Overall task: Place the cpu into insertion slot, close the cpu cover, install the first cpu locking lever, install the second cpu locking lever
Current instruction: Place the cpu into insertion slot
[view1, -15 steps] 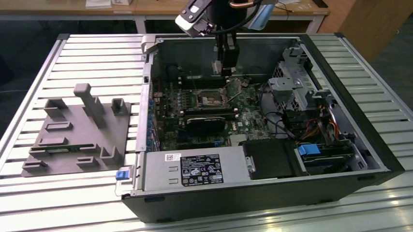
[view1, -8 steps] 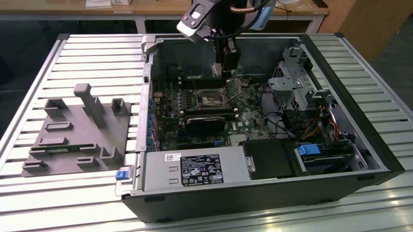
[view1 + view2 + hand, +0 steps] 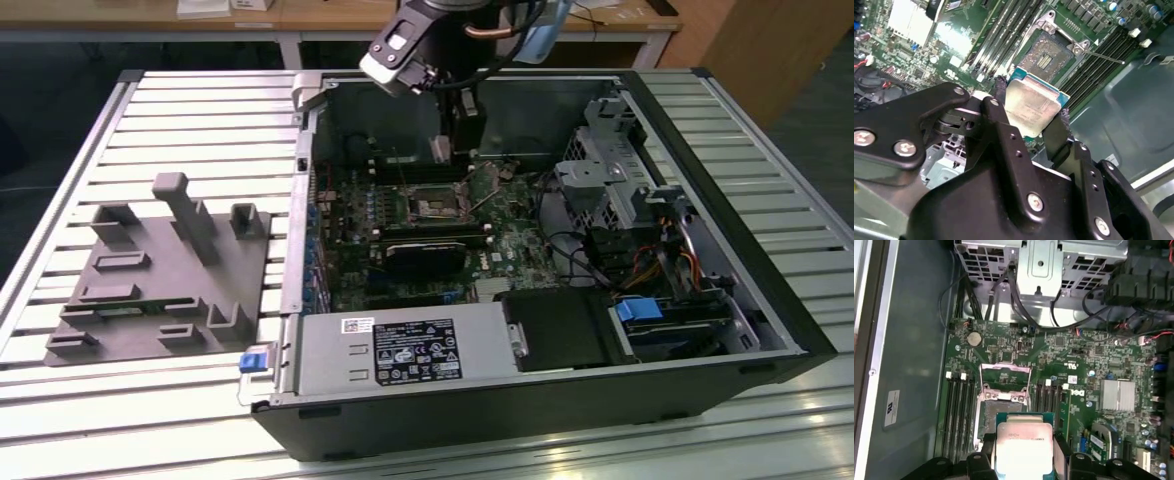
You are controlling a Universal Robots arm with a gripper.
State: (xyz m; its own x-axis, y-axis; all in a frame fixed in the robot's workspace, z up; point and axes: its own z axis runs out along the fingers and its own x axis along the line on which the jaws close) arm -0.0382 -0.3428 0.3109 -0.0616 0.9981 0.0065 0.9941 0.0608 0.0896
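The pincer [image 3: 1031, 104] grips the cpu [image 3: 1035, 111] by two opposite edges, holding it in the air just beside the insertion slot [image 3: 1046, 57] on the green board. In the first wrist view the cpu cover [image 3: 1005, 367] stands swung open off the slot.

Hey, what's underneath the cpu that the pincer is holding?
In the first wrist view, the open insertion slot lies beneath the cpu, which is gripped by the pincer, and the cpu cover is raised. The chip hides the slot's near edge.
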